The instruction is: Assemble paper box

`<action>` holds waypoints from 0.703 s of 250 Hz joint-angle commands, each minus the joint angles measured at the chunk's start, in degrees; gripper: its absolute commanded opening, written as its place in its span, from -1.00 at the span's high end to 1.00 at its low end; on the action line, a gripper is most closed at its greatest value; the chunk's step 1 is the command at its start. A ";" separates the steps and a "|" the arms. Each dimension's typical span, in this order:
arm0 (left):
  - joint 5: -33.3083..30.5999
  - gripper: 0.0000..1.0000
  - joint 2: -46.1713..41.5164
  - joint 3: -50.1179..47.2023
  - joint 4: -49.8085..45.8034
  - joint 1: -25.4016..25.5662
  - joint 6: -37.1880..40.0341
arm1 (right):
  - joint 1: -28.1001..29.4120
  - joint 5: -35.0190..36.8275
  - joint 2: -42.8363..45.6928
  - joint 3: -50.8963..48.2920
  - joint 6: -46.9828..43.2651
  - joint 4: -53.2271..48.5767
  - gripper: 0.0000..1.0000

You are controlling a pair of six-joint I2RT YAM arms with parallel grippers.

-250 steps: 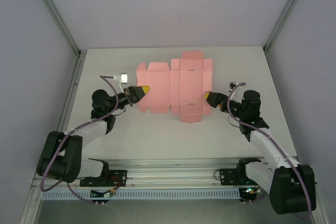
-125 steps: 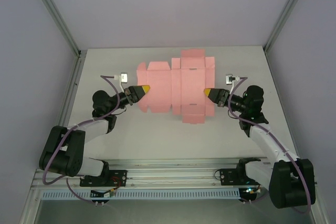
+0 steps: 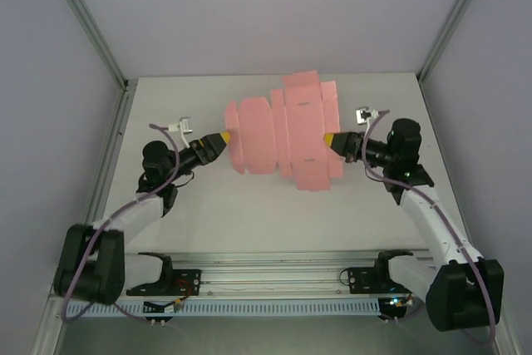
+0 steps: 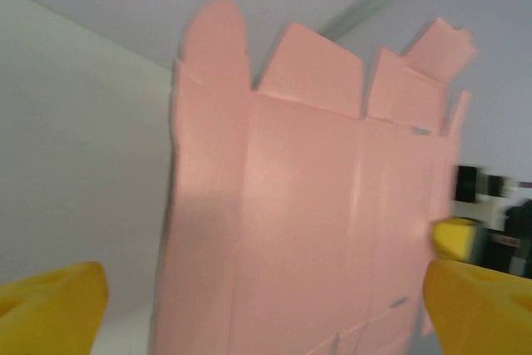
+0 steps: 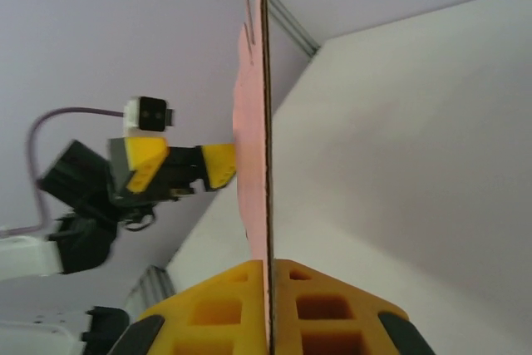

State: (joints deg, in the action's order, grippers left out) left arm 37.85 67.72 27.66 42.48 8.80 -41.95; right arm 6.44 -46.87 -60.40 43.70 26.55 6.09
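Note:
The paper box is a flat pink die-cut sheet (image 3: 283, 135) with flaps and creases, raised off the white table and tilted. My right gripper (image 3: 331, 139) is shut on its right edge. In the right wrist view the sheet (image 5: 264, 122) stands edge-on, and the yellow fingers (image 5: 224, 305) of the right gripper (image 5: 268, 268) are pinched on it. My left gripper (image 3: 220, 137) sits just off the sheet's left edge. The left wrist view shows the left gripper (image 4: 266, 305) with its fingers (image 4: 50, 305) spread wide, the sheet (image 4: 307, 205) ahead of them untouched.
The white table (image 3: 208, 214) is walled by grey panels with aluminium posts (image 3: 91, 27) at the back corners. A metal rail (image 3: 266, 280) holding both arm bases runs along the near edge. The left gripper's yellow tip (image 5: 220, 164) shows beyond the sheet in the right wrist view.
The left gripper let go of the sheet's left edge, opened and drew back left. The right gripper shut on the right edge and lifted the sheet, which shifted right and tilted.

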 commanded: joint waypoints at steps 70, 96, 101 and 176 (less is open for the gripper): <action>-37.86 -0.99 -25.22 3.61 -48.90 -0.72 17.95 | 7.55 -6.94 -9.15 28.51 -55.37 -58.13 0.90; -39.33 -0.99 -26.81 3.32 -50.40 -0.89 15.23 | 17.99 10.61 -11.44 33.82 -66.97 -69.08 0.88; -39.21 -0.99 -26.72 3.52 -50.75 -0.98 14.79 | 19.19 12.60 -12.13 34.90 -68.00 -70.28 0.86; -38.08 -1.00 -19.07 7.39 -53.17 -1.18 13.38 | 21.39 25.55 -25.87 47.43 -84.96 -76.46 0.94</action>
State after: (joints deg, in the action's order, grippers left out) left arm 0.49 47.22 32.32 -8.67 8.29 -27.83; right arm 27.49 -29.82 -81.01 87.74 -44.60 -65.08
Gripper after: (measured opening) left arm 0.997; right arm 0.060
